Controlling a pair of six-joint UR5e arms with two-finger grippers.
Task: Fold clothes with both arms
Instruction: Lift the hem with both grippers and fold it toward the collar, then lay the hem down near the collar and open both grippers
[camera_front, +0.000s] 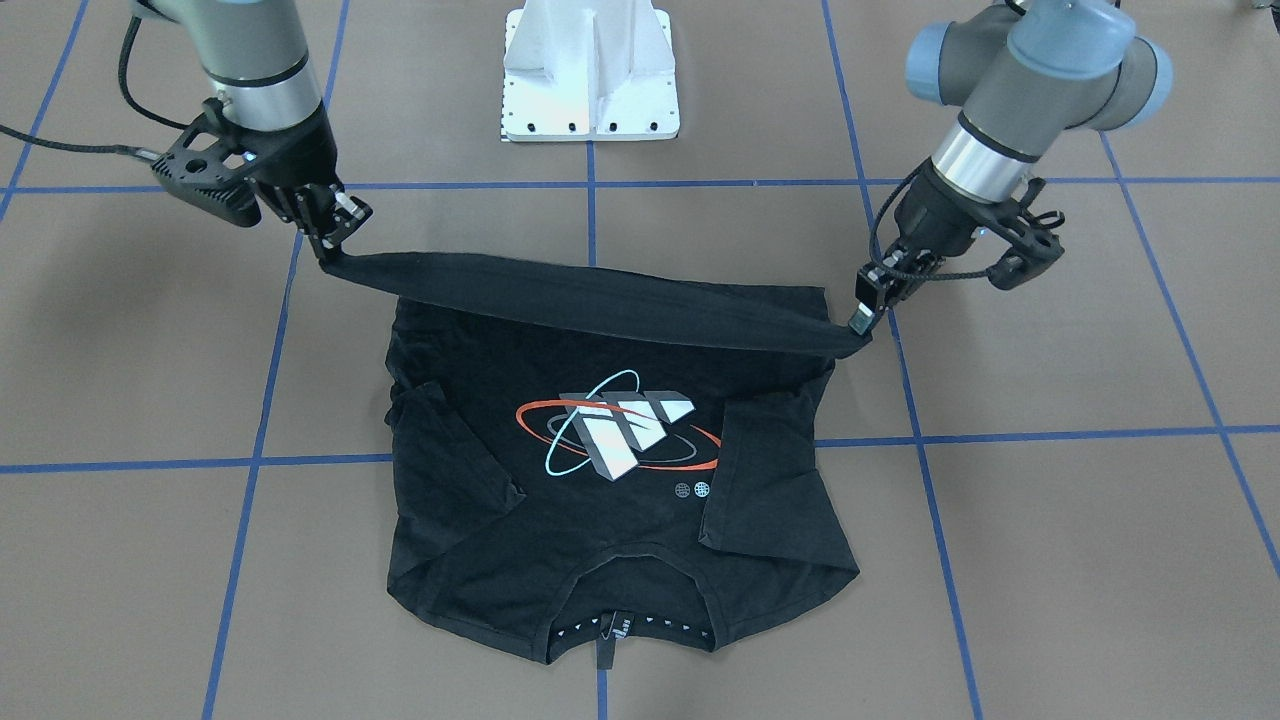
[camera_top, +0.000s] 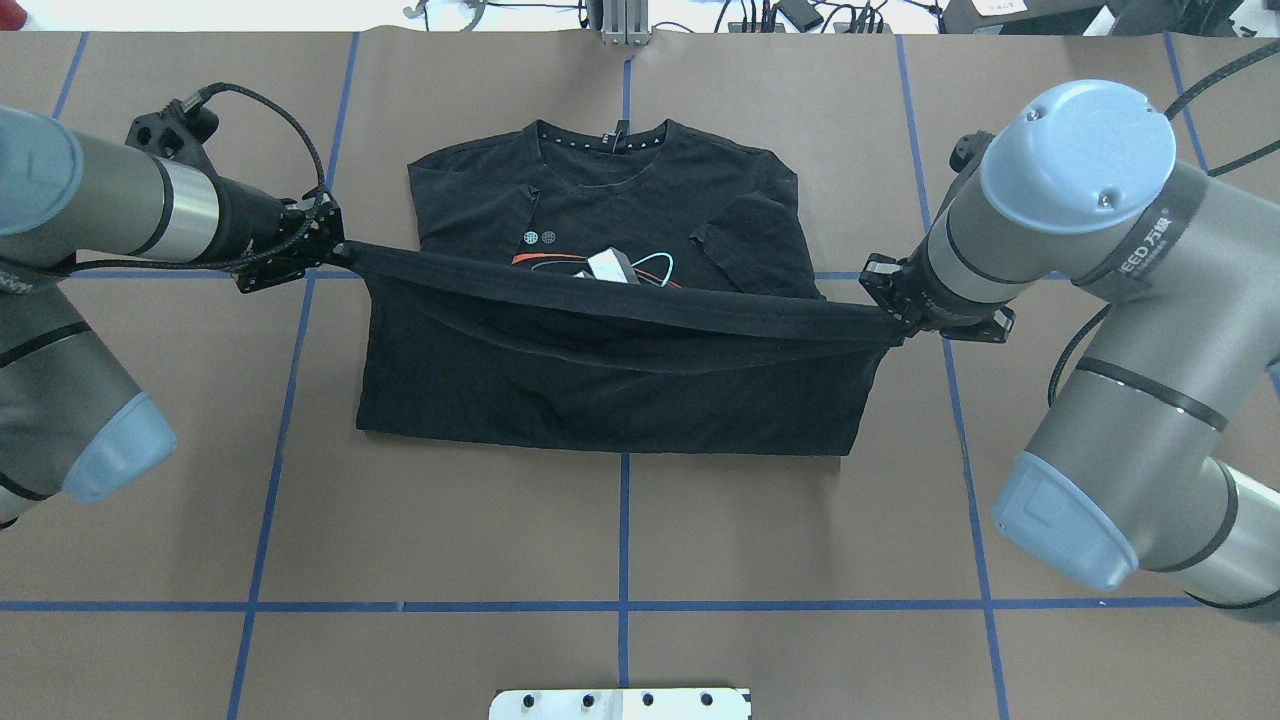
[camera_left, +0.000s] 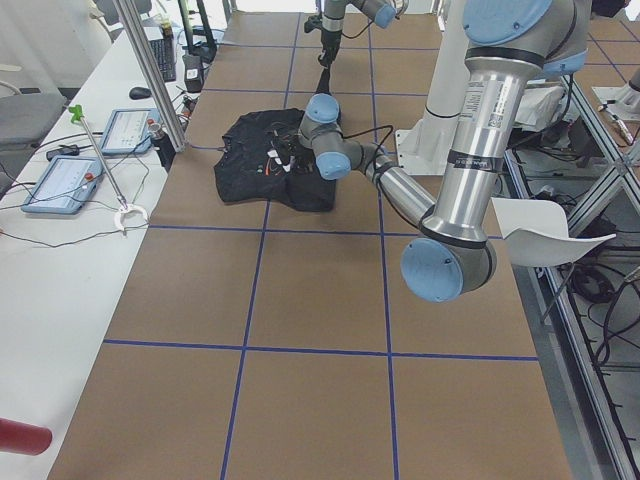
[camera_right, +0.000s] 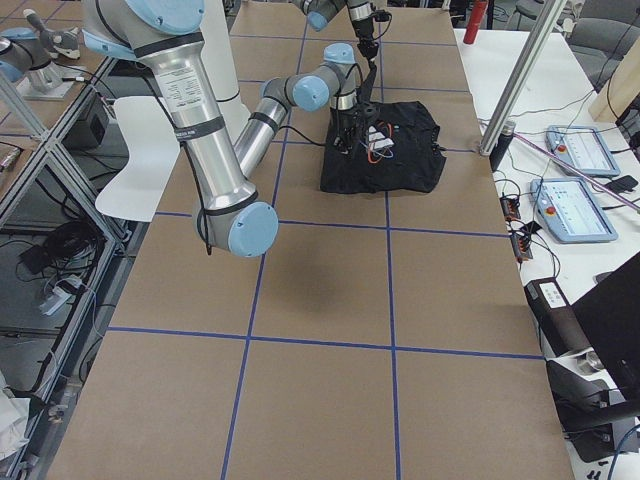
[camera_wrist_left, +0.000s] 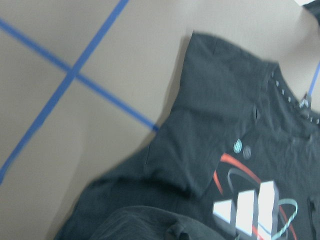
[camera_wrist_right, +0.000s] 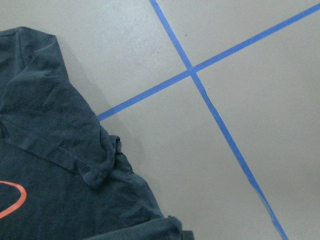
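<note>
The left gripper (camera_top: 335, 247) is clamped on one hem corner of the black T-shirt (camera_front: 600, 520), and the right gripper (camera_top: 893, 322) pinches the opposite corner. Their fingertips hold just the edge of the cloth, so I can tell that both bites are shallow. Between the two grippers the hem runs as a taut, slightly twisted band raised off the table (camera_top: 500, 520). On the robot's side of that band, the shirt's lower body drapes down to the table. Beyond the band the rest lies flat, logo (camera_front: 620, 430) up and sleeves folded inward, with the collar farthest from the grippers.

The step in hand looks like the half fold, hem to collar. To do it well:
- Move both grippers forward at the same height and pace.
- Hold their spacing, so the band neither sags nor pulls free.
- Carry the hem past the logo and lower it just short of the collar.
- Match the side edges before letting go.
</note>
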